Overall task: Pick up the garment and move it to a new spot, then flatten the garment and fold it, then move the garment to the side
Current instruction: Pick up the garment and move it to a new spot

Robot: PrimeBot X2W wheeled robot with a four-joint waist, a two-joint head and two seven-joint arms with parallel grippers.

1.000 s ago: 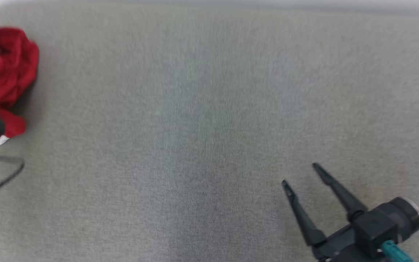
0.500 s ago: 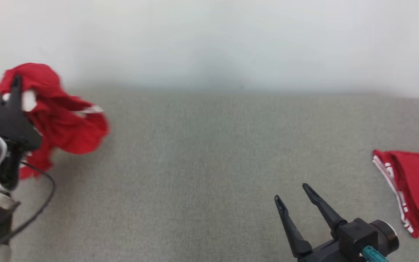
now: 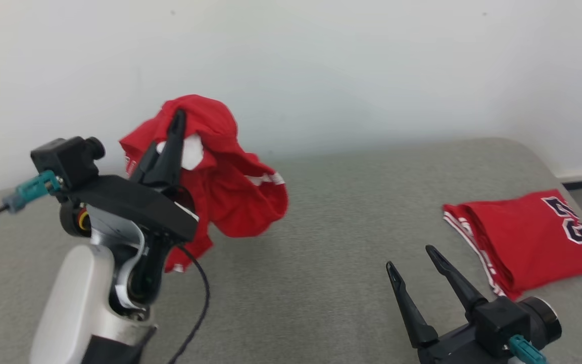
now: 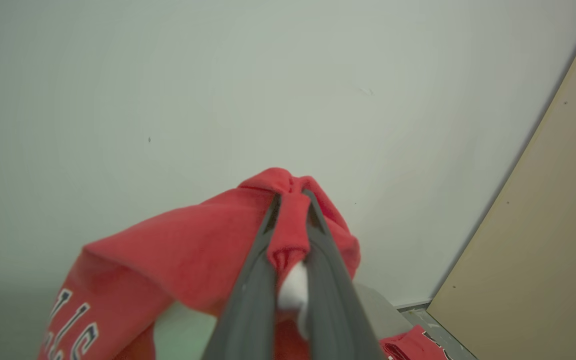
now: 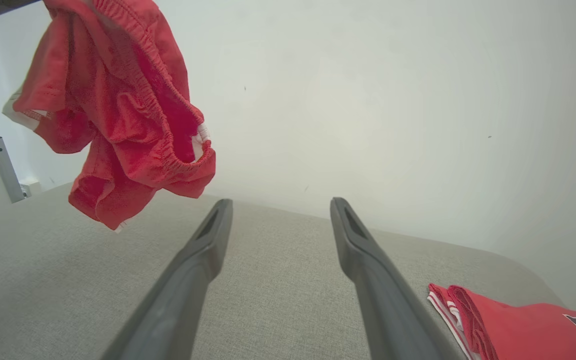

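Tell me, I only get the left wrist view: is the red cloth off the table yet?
Observer: Yes, the right wrist view shows the garment hanging clear above the table.
Operator: What's my other hand doing?
Observer: The right gripper is open and empty.
Operator: Anything else lying there?
Observer: A folded jersey lies flat near the table's right edge.

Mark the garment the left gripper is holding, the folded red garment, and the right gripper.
held garment [image 3: 240, 202], head view, on the hanging bunched fabric.
folded red garment [image 3: 528, 237], head view, middle of its top face.
right gripper [image 3: 409, 258], head view, midway between its fingertips.
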